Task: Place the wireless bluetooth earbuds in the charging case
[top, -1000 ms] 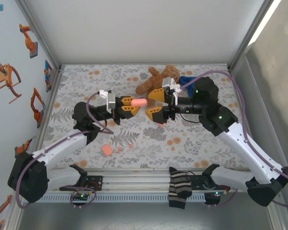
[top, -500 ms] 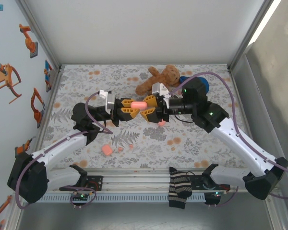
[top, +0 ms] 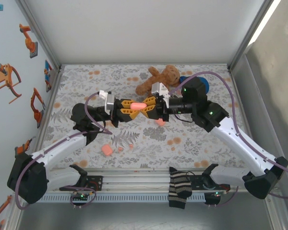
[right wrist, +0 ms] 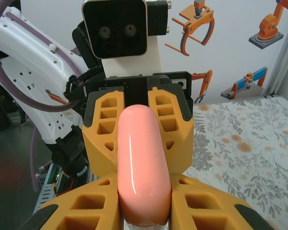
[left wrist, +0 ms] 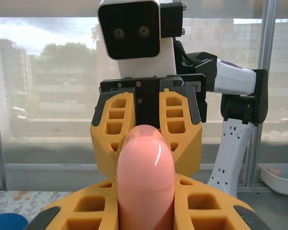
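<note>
A salmon-pink rounded charging case (top: 138,104) hangs in mid-air above the table's middle, held from both ends. My left gripper (top: 132,107) is shut on its left end, and my right gripper (top: 146,107) is shut on its right end. In the left wrist view the case (left wrist: 145,177) stands between my yellow fingers (left wrist: 209,206), with the right gripper (left wrist: 146,125) clamped on its far end. In the right wrist view the case (right wrist: 139,167) reaches to the left gripper (right wrist: 138,125). Two tiny pink earbuds (top: 120,149) (top: 131,145) lie on the floral cloth below.
A larger pink rounded-square piece (top: 106,150) lies left of the earbuds, and another pink piece (top: 159,122) lies under the right gripper. A brown teddy bear (top: 159,78) and a blue object (top: 203,84) sit at the back. A striped sock (top: 179,188) hangs over the front rail.
My right gripper moved left to the case's free end and closed on it. The left gripper kept hold of the case and stayed in place.
</note>
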{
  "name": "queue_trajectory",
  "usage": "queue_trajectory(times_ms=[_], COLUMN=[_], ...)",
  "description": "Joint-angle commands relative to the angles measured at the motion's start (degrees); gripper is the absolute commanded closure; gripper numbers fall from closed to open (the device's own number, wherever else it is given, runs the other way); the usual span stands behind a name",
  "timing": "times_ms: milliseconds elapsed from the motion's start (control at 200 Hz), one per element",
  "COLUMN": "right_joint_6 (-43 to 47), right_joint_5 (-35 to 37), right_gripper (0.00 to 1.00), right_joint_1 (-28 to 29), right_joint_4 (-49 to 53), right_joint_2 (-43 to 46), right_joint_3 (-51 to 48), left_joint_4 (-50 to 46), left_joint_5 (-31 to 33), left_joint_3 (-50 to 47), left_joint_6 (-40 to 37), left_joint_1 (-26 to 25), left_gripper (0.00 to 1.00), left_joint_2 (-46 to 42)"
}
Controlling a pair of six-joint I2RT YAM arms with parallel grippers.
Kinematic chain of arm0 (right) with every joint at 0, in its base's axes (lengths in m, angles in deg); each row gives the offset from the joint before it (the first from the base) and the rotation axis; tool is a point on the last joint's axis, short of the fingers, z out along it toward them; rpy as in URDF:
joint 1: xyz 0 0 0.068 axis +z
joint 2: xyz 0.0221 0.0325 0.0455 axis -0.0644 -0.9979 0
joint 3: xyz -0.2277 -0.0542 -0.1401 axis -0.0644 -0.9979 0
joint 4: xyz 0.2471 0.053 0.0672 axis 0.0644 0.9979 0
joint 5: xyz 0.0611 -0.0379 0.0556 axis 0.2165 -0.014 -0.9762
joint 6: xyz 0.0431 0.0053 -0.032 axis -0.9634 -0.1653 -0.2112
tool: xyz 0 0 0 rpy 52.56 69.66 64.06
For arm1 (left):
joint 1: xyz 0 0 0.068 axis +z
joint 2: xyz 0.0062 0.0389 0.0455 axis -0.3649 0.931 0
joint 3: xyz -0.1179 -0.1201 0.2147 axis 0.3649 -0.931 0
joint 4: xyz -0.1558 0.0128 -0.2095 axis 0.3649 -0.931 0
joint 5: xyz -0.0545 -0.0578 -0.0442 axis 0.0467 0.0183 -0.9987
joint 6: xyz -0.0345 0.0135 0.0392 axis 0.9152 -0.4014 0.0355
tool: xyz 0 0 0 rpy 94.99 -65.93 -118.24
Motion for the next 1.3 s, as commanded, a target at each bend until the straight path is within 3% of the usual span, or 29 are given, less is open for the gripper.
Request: queue_trajectory(times_ms=[0,185,356,531,726,931,1292], right_joint_6=[-2.0,-2.2,-2.9,-5.2,-9.5,-12.1,-13.6], right_joint_5=[0.9,4.5,9.2,11.6,15.9,14.3,9.8], right_gripper=[0.83,0.85,0.87,0.87,0.88,0.88,0.87], right_joint_1=[0.7,0.7,0.6,0.5,0.2,-1.5,-2.9], right_joint_4=[-1.1,-0.4,1.6,2.6,4.5,6.6,8.2], right_joint_2=[1.2,2.1,1.7,0.1,-4.4,-11.7,-25.7], right_joint_3=[1.3,0.1,-0.8,-3.2,-5.5,-6.1,-3.9], left_joint_4=[-2.2,-16.0,-36.6,-50.3,-59.4,-67.8,-74.2], left_joint_5=[0.7,2.8,8.7,19.0,32.7,44.6,51.1], left_joint_3=[0.3,0.2,-0.1,-1.3,-1.7,-1.1,0.4], left_joint_6=[-2.9,-12.1,-25.3,-32.5,-37.0,-42.4,-46.9], left_joint_1=[-0.1,0.0,0.1,0.2,0.2,0.2,0.2], left_gripper=[0.85,0.56,0.45,0.32,0.23,0.16,0.07], left_joint_2=[-1.9,-7.5,-16.7,-26.8,-35.0,-38.4,-40.9])
